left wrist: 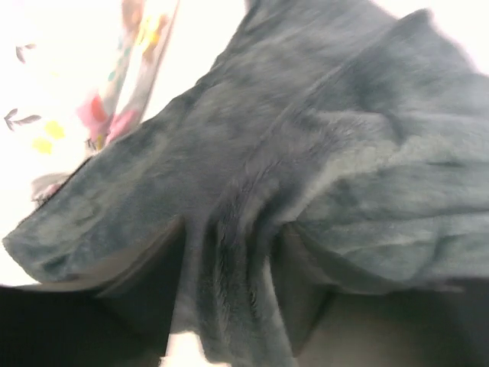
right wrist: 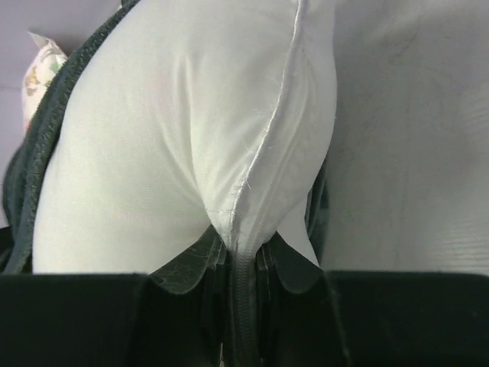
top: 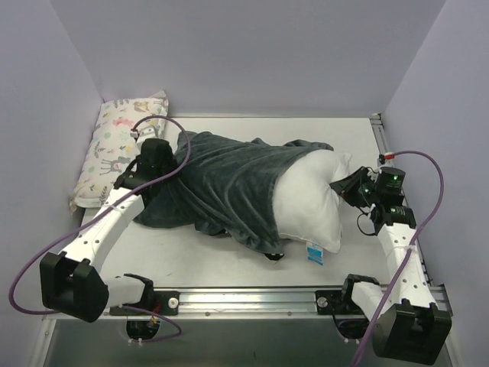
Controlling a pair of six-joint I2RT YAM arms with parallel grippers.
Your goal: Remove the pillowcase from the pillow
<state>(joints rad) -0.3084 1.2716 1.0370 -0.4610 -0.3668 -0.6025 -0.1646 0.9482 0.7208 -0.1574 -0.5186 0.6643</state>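
The pillowcase, grey-teal plush side out, lay rumpled across the middle of the worktop, covering the 9 o'clock part of the pillow. The pillow's bare white end stuck out toward 3 o'clock, with a small tag at its 6 o'clock edge. The right pincer was clamped on the seam of that white end. The left pincer was open over a fold of plush at the cover's 9 o'clock end. A pastel animal-print pillow lay at 10 o'clock, just beside the cover.
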